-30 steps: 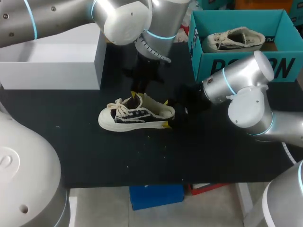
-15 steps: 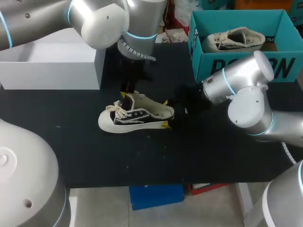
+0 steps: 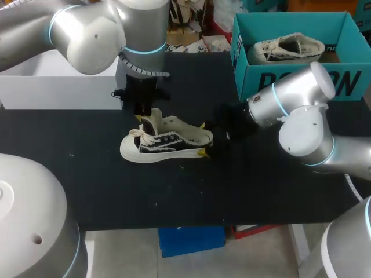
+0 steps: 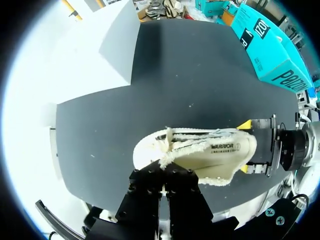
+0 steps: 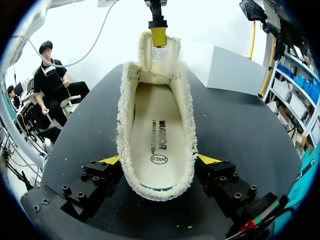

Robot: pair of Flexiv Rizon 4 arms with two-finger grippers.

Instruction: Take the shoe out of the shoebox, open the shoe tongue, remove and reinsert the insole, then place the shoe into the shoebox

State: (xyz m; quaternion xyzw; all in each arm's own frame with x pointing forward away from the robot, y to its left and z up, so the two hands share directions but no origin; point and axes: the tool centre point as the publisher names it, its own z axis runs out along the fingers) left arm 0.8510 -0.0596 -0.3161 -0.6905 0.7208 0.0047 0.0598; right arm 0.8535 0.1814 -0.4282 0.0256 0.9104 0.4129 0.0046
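The left gripper (image 3: pixel 152 113) is pinched on the soft, floppy tongue (image 3: pixel 155 120) at the shoe's (image 3: pixel 168 142) 11 o'clock. The shoe is likely light canvas, firmest at the heel, and lies mid-table, where the right gripper (image 3: pixel 203 139) clamps it from 2 sides. At 1 o'clock the teal shoebox (image 3: pixel 301 81) holds 1 other shoe (image 3: pixel 287 47).

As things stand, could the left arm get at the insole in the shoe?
Probably yes, once freed: the tongue stands pulled up, leaving the insole uncovered. But the left gripper itself holds that tongue, so it must let go first.
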